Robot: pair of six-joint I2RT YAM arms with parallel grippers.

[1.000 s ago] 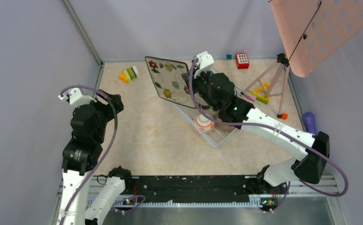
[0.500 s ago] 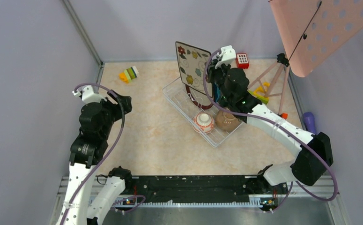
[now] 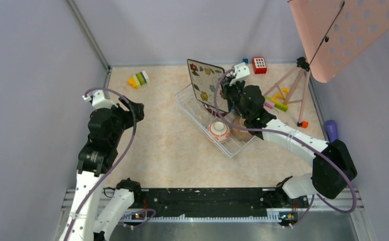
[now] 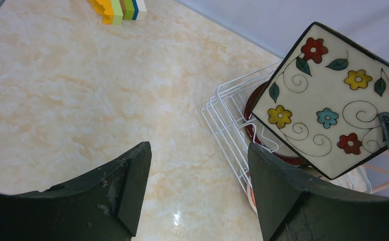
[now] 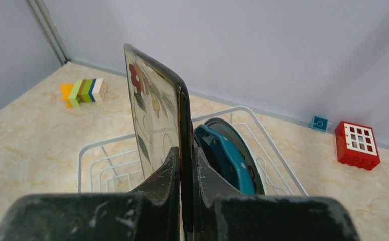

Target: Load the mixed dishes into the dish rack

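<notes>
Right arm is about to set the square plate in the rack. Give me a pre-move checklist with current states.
1. Grip: right gripper is shut on the square plate, which is held on edge, upright. Ok.
2. Alignment: the plate is over the far end of the dish rack. Ok.
3. Clearance to the blue plate: it stands right beside the held plate, and the gap is not visible. Cannot tell.
4. Bowls: orange-white bowl and brown bowl sit at the near end, apart from the plate. Ok.
5. Left gripper: open, empty, off to the left of the rack. Ok.
</notes>
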